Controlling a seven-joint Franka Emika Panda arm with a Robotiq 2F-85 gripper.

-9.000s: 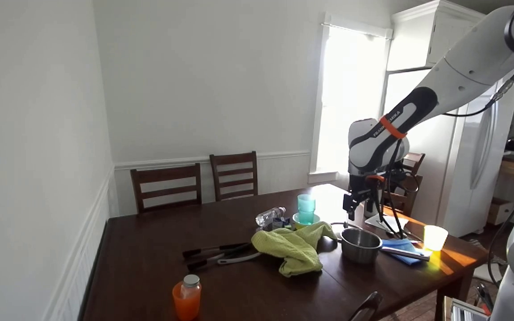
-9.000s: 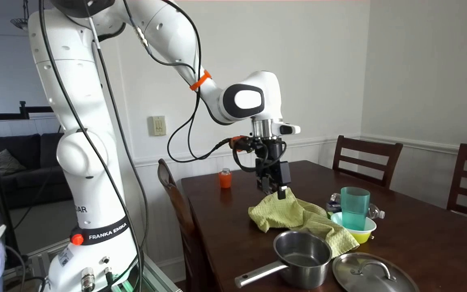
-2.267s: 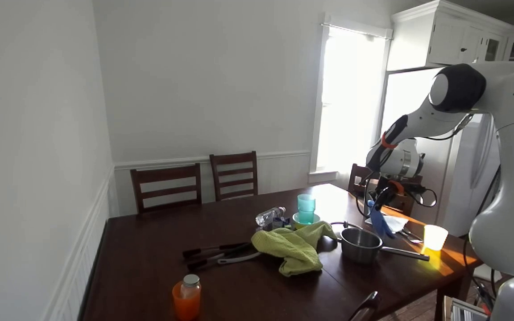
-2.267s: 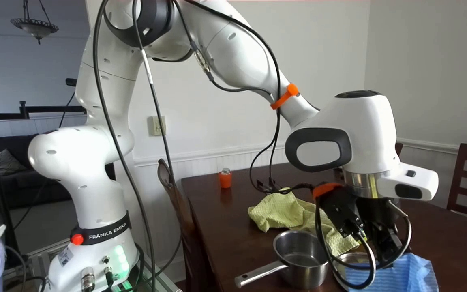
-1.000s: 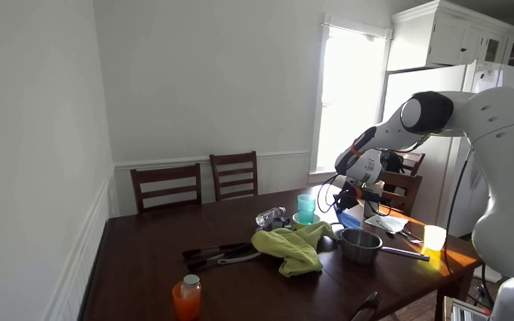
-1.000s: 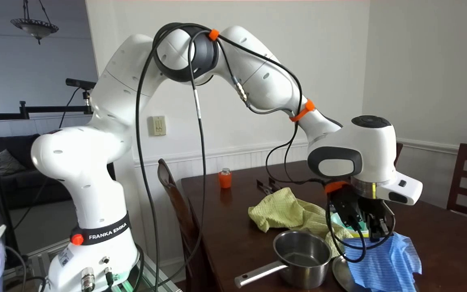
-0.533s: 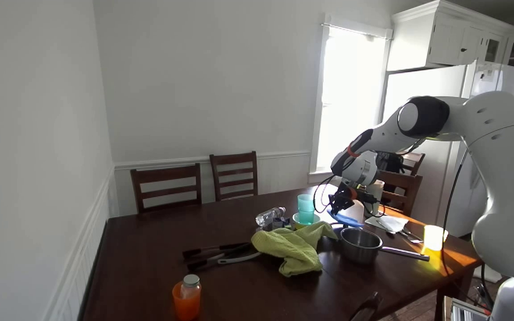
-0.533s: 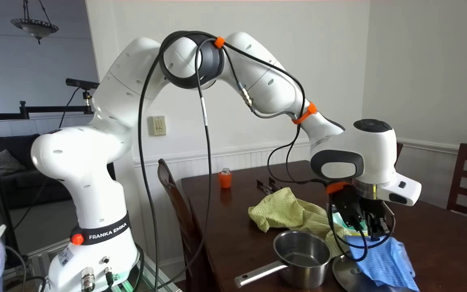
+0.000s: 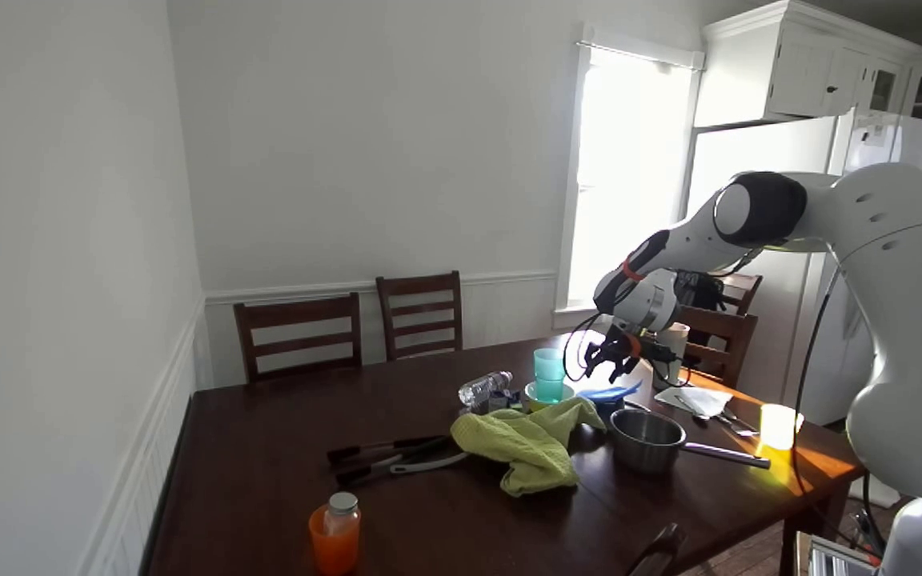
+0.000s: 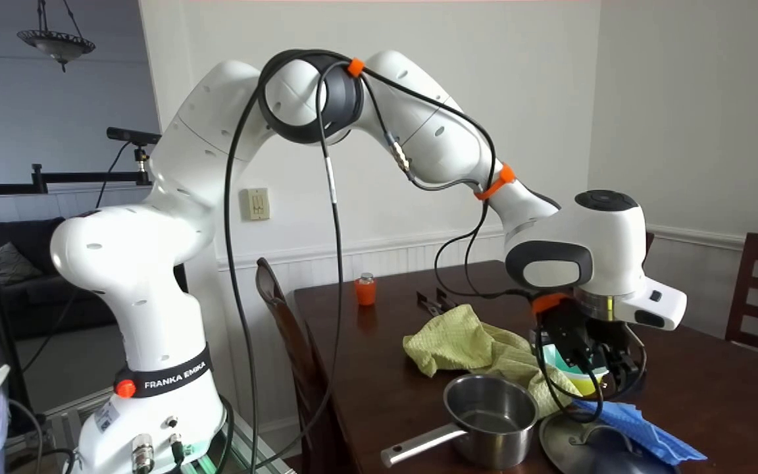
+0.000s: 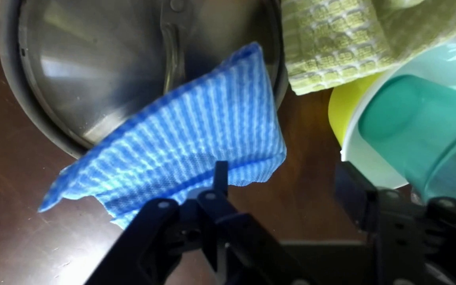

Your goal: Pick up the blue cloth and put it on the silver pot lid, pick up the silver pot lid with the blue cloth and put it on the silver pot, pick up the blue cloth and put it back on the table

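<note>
Blue cloth (image 11: 200, 130) | pale-striped, creased | over part of silver pot lid (image 11: 93, 59) | end effector (image 11: 284, 172): jaws apart

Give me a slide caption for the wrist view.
Blue cloth partly covering the silver pot lid, with the gripper open above.

I have bare table (image 11: 307, 130) between the blue cloth (image 11: 212, 122) and the bowl (image 11: 342, 107), but the green towel (image 11: 331, 43) closes one end.
</note>
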